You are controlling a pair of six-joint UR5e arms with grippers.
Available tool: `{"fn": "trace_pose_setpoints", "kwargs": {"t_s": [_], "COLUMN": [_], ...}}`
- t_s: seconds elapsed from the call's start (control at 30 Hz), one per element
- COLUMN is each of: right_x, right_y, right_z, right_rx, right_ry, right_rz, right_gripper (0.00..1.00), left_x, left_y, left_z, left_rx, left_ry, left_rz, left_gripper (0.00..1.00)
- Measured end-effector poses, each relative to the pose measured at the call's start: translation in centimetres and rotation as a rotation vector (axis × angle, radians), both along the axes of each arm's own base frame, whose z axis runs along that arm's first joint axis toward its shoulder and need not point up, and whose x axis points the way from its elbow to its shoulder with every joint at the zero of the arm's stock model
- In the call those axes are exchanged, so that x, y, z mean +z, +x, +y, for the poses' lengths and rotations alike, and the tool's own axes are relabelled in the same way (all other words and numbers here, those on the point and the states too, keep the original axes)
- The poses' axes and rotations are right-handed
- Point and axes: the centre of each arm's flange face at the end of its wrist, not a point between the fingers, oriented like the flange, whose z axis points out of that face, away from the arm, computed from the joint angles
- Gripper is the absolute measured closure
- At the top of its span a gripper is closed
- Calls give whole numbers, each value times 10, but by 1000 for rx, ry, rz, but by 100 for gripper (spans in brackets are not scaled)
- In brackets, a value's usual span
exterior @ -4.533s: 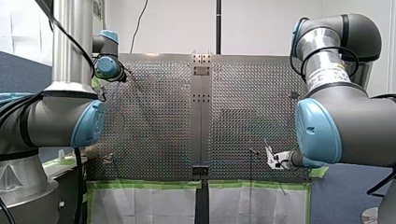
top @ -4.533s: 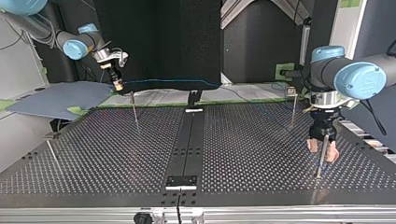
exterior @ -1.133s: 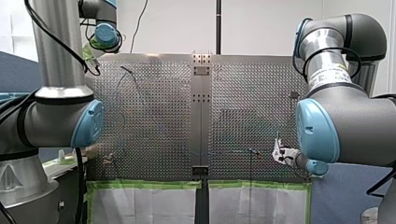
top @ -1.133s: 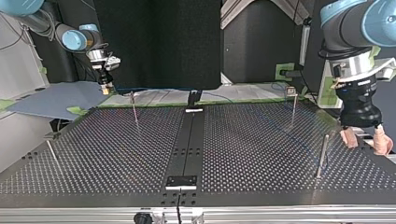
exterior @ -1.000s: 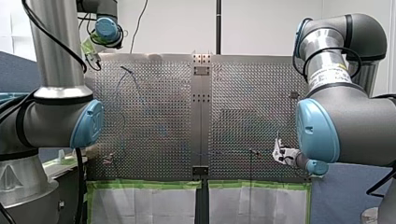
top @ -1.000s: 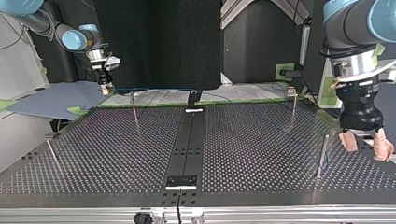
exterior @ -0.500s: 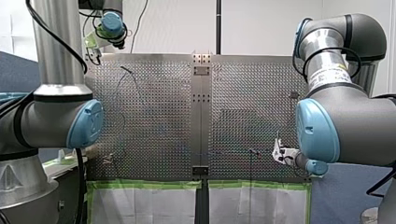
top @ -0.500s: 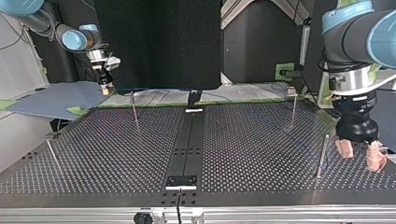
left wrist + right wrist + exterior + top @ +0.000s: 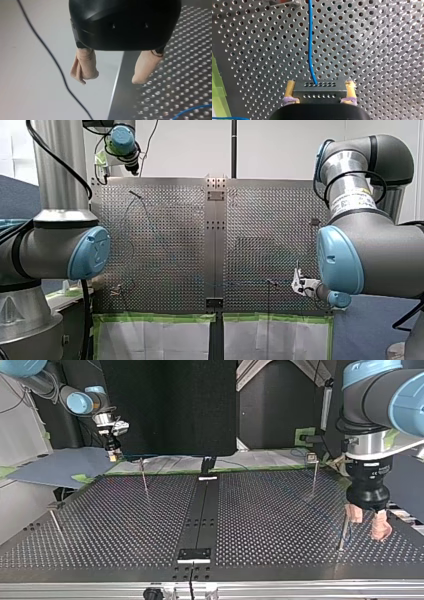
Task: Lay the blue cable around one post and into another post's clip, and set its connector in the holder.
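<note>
At the top view's far left, my right gripper (image 9: 114, 456) hangs by the table's (image 9: 125, 525) far edge, and the right wrist view shows its yellow pads (image 9: 291, 87) pinching the black connector (image 9: 319, 93) from both sides. The blue cable (image 9: 310, 42) leaves the connector's front face and runs straight ahead of that gripper over the perforations. In the top view it shows as a thin line heading right along the far edge, past the far-left post (image 9: 144, 479); on the right half it is too faint to trace. At the near right, my left gripper (image 9: 368, 522) hovers with its beige fingers (image 9: 84, 66) spread and nothing between them. The near-right post (image 9: 343, 529) stands just beside the finger nearer the table's middle, apart from it. Its wrist view shows a short stretch of cable lying on the plate beyond the finger over the table, not between the two. So I judge the cable lies left of this claw, toward the table's middle, and my left arm is the nearer one to lead it round that post.
</note>
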Motion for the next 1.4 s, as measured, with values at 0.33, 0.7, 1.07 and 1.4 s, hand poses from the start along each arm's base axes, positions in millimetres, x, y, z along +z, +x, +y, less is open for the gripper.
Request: {"fn": "trace_pose_setpoints", "kwargs": {"t_s": [0.33, 0.7, 1.07, 1.4], "right_x": [1, 1, 0, 0], "right_y": [0, 0, 0, 0], "right_z": [0, 0, 0, 0], "right_rx": [0, 0, 0, 0], "right_ry": [-1, 0, 1, 2], "right_rz": [-5, -5, -3, -3], "right_gripper": [98, 98, 98, 98], "left_x": [-8, -21, -19, -21], "left_y": [-11, -26, -38, -32], "left_z": [-7, -11, -12, -3], "left_rx": [-18, -25, -53, -20], "left_ry": [82, 183, 256, 238], "left_rz": [102, 233, 277, 256], "left_gripper": [0, 0, 0, 0]}}
